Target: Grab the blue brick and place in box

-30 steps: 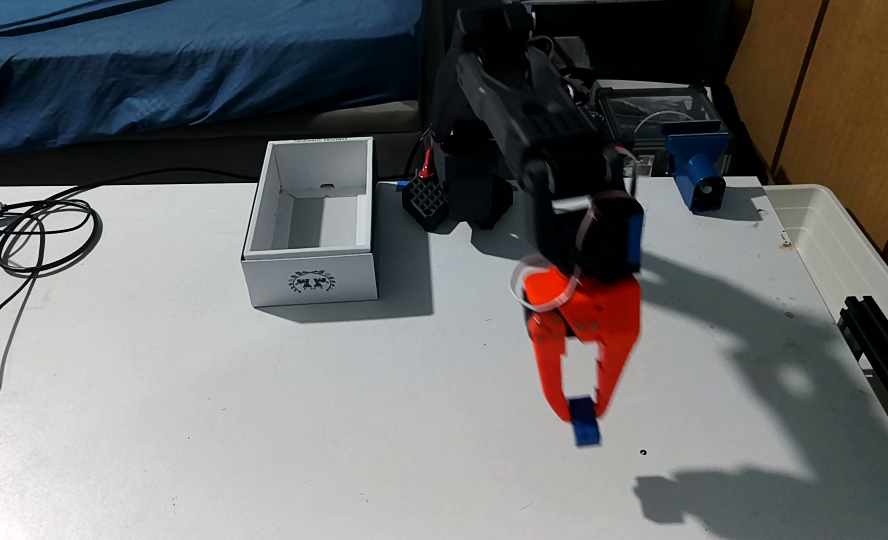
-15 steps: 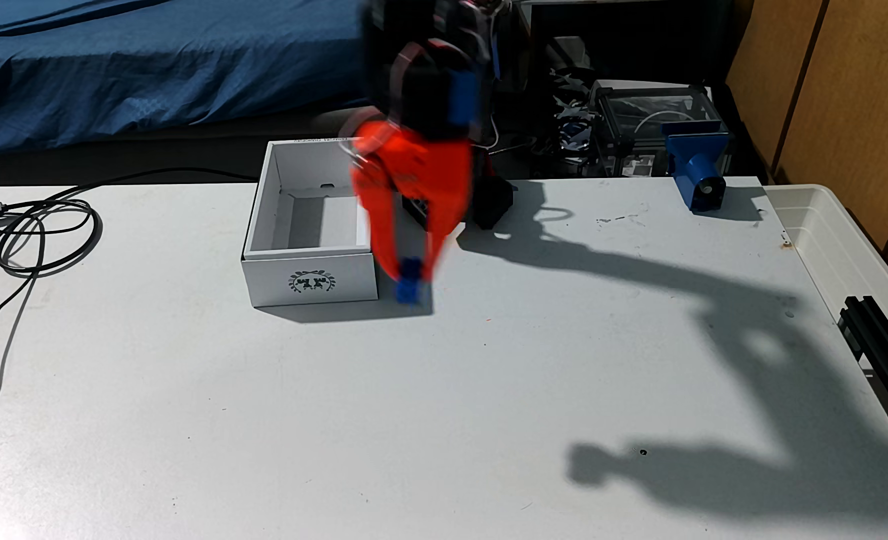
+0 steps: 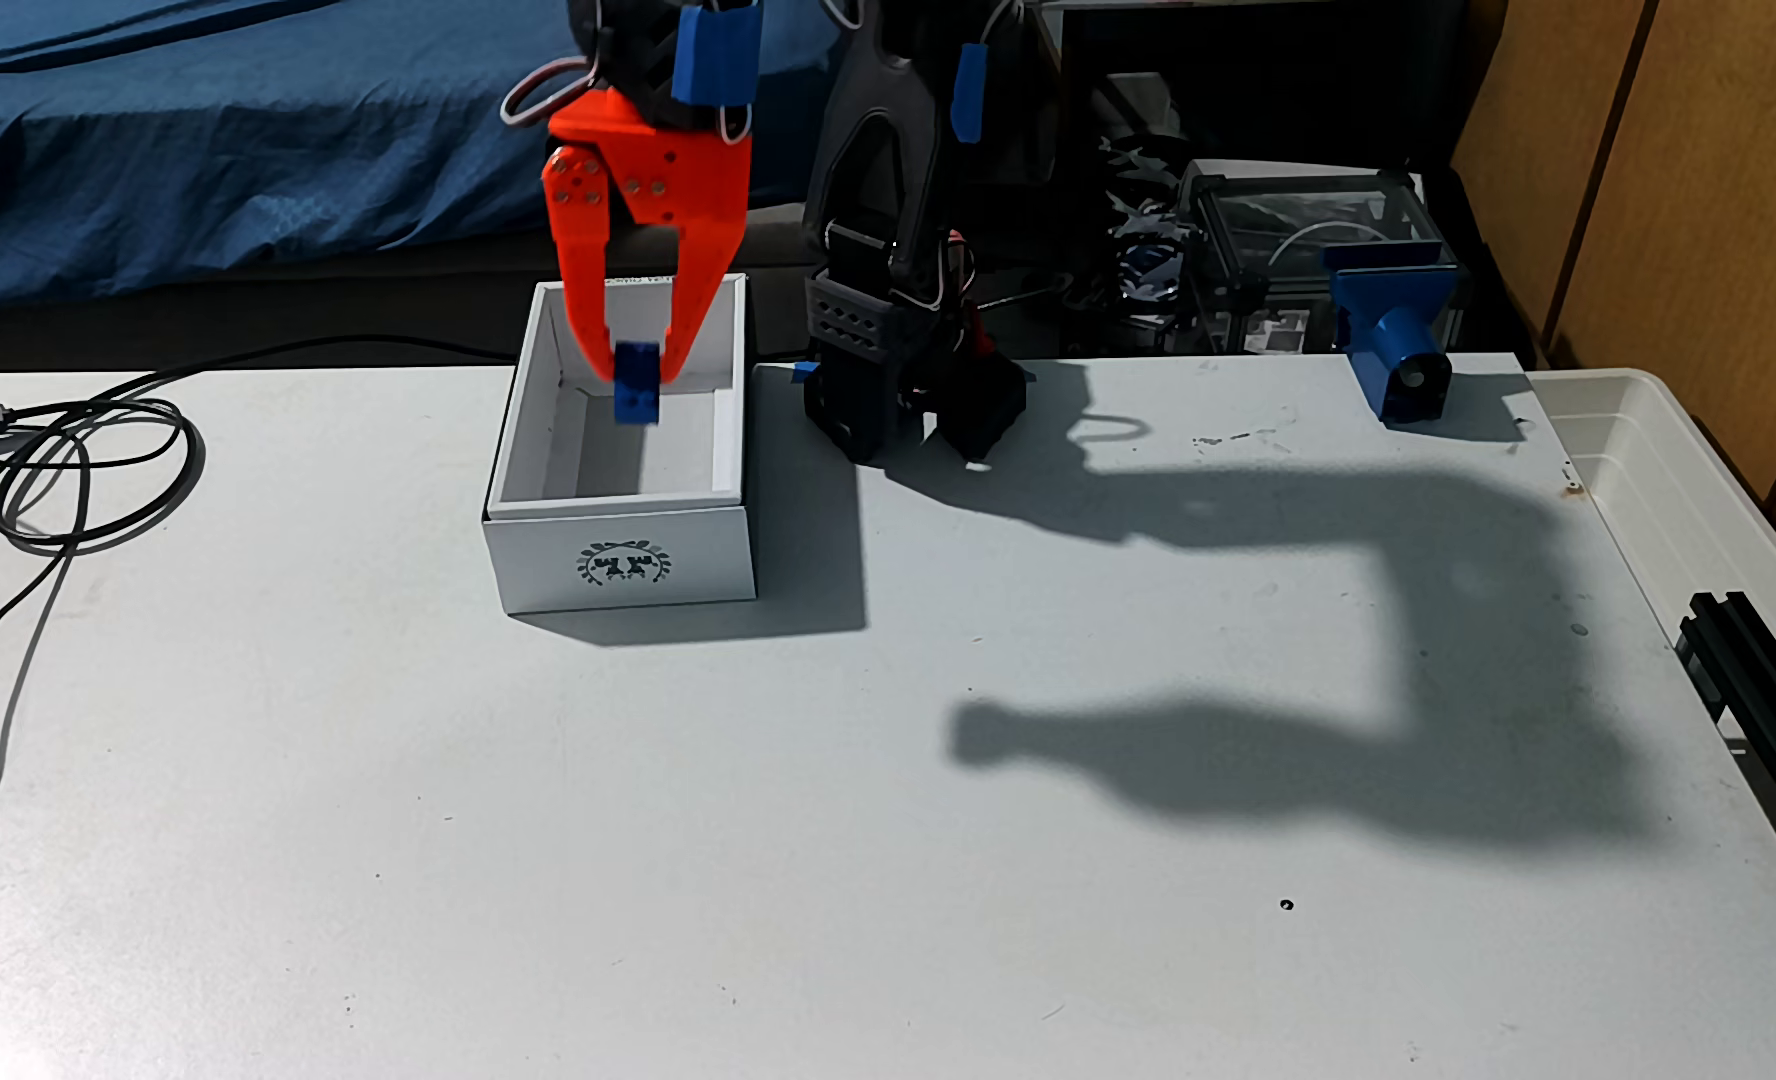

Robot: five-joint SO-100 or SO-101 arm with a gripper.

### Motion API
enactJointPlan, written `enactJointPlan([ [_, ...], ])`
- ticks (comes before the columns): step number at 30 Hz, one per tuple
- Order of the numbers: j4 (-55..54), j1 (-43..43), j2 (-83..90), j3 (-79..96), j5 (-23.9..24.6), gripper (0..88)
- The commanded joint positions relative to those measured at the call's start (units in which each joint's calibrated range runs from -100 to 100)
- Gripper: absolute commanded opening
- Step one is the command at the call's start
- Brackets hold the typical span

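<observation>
Fixed view, landmark is the white rectangular cardboard box (image 3: 622, 566) with a dark wreath crest on its near short side, standing open-topped on the pale grey surface (image 3: 655, 831). Left of the box: a loop of black cable (image 3: 94, 467) lying on the surface, well apart from it. Behind the box, off the surface: a bed with a blue cover (image 3: 240, 135). Above the box: the orange plastic two-finger pincer (image 3: 637, 366) hangs fingers down over the far part of the open top, fingers drawn in on the small bright blue plastic toy brick (image 3: 636, 382), pinching its upper end; the brick hangs upright in the air over the box interior, lower end below the rim line as seen, not touching wall or floor as far as visible. Just right of the box: the black arm base (image 3: 905, 405), close to the box's far right corner, nothing between them. Further right of the box, near the far edge: a larger blue printed clamp-like part with a round hole (image 3: 1398, 343), and behind it a dark clear-walled case (image 3: 1310, 234). Far right: a translucent white plastic bin (image 3: 1694, 498) and a black rail (image 3: 1767, 675). Arm shadow falls across the surface right of the box. Count: one box, one brick, one pincer, one bin, one clamp part.
</observation>
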State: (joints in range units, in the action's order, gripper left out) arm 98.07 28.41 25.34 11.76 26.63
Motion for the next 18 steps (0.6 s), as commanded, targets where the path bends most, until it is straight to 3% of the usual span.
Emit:
enactJointPlan([
  [1,-0.6,3.4,8.2,5.5,-4.0,1.0],
  [6,-2.7,6.7,17.0,13.9,-9.0,1.0],
  [18,-24.6,13.0,32.4,43.0,-22.6,1.0],
])
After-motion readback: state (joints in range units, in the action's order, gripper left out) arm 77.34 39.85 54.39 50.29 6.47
